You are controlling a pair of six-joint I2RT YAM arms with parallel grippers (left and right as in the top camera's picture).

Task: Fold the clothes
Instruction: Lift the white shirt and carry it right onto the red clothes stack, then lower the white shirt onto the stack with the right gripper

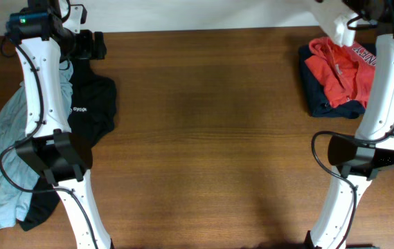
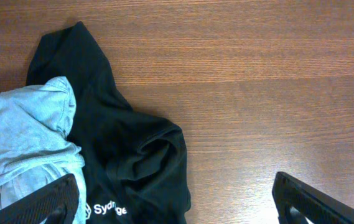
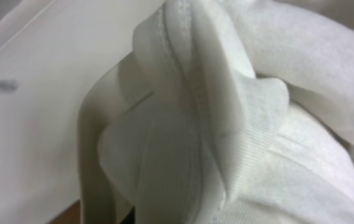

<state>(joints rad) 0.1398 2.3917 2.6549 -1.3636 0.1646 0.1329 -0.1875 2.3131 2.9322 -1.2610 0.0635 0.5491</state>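
the left pincer stands spread as wide as it goes and holds nothing. its two dark fingers show at the lower corners of the left wrist view, above bare wood and the pale grey-blue shirt. the black shirt lies crumpled on the table at its left side, white logo up, directly below the pincer without touching it. the pale grey-blue shirt lies bunched against the black one, overlapping its left edge, and trails toward the near left corner under the left arm.

the right pincer is closed. its fingers are hidden, because the white garment is gathered into thick folds right in front of the right wrist camera and fills that view. from overhead a corner of this white cloth hangs at the far right edge, raised off the table beside the right arm. just below it a red garment lies on a navy one, stacked at the far right of the table.
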